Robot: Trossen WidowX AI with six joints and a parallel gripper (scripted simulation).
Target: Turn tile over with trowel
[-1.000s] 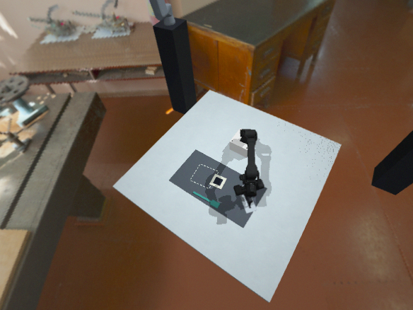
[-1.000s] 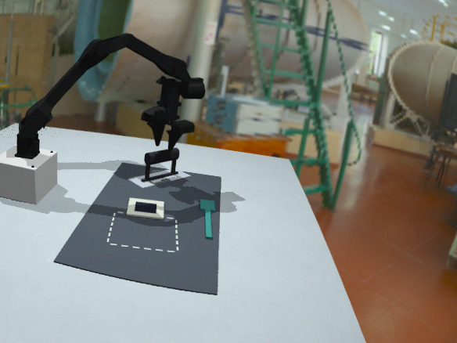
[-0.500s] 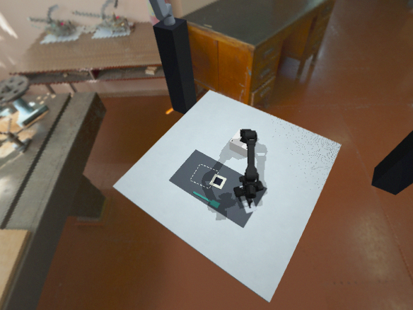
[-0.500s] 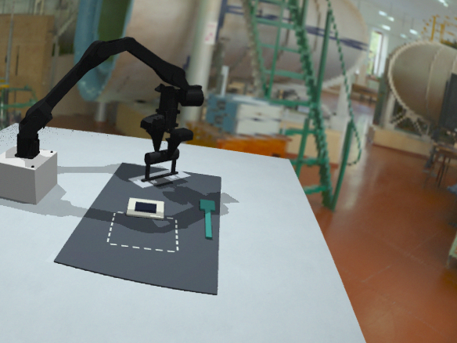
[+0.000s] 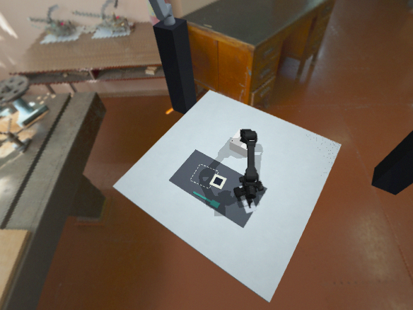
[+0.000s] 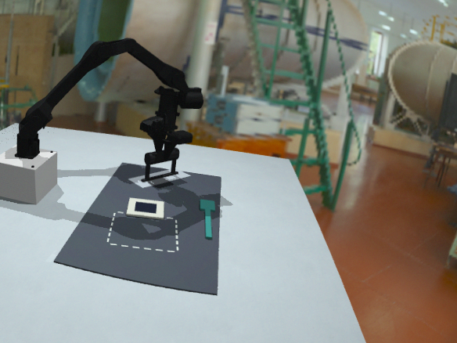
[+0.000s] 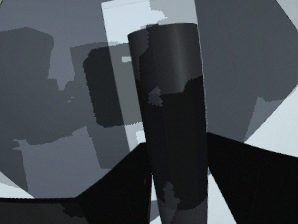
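The trowel has a thick black bridge handle (image 6: 150, 158) (image 7: 170, 60) on two posts above a flat, pale blade (image 5: 249, 209) (image 7: 122, 25). It lies on the mat. My gripper (image 6: 163, 150) (image 7: 175, 145) points down and is shut on the handle, a finger against each side; its fingertips are unclear in the top view. The tile (image 5: 213, 182) (image 6: 161, 209) is a cream square lying flat, its dark marked side up. It covers part of one edge of the dashed outline (image 5: 200, 164) (image 6: 173, 251) and is mostly outside it.
A teal spatula-shaped tool (image 5: 214, 204) (image 6: 207, 204) lies near the long edge of the dark mat (image 5: 184, 177) (image 6: 117, 266). The pale box under the arm's base (image 5: 237, 146) (image 6: 19, 176) stands on the white table beside the mat.
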